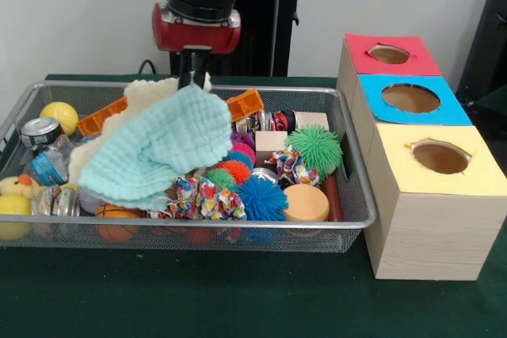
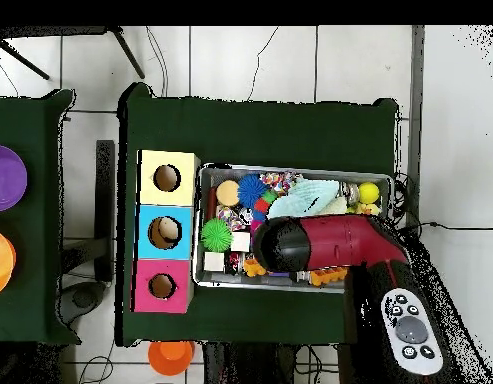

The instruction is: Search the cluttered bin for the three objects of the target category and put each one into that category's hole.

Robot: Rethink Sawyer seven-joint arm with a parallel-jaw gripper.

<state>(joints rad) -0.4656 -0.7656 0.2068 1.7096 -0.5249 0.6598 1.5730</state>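
Note:
The silver wire-mesh bin (image 1: 238,225) is full of toys; it also shows in the overhead view (image 2: 290,168). My gripper (image 1: 194,73) comes down at the bin's back middle, shut on the top of a mint green cloth (image 1: 162,148) that hangs from it over the clutter. A small clear water bottle with a blue label (image 1: 49,165) lies at the bin's left end. Clear plastic (image 1: 57,199) shows just in front of it. The blue-surround hole (image 1: 410,98) is the middle one on the wooden box, right of the bin; it also shows in the overhead view (image 2: 167,232). In the overhead view the arm (image 2: 320,245) hides the gripper.
The red-surround hole (image 1: 389,54) and the yellow-surround hole (image 1: 440,156) flank the blue one. A cream cloth hangs from my gripper with the mint green one. In the bin are a silver can (image 1: 40,131), a yellow ball (image 1: 59,116), a green spiky ball (image 1: 314,148), a blue spiky ball (image 1: 261,198) and orange bricks (image 1: 245,104).

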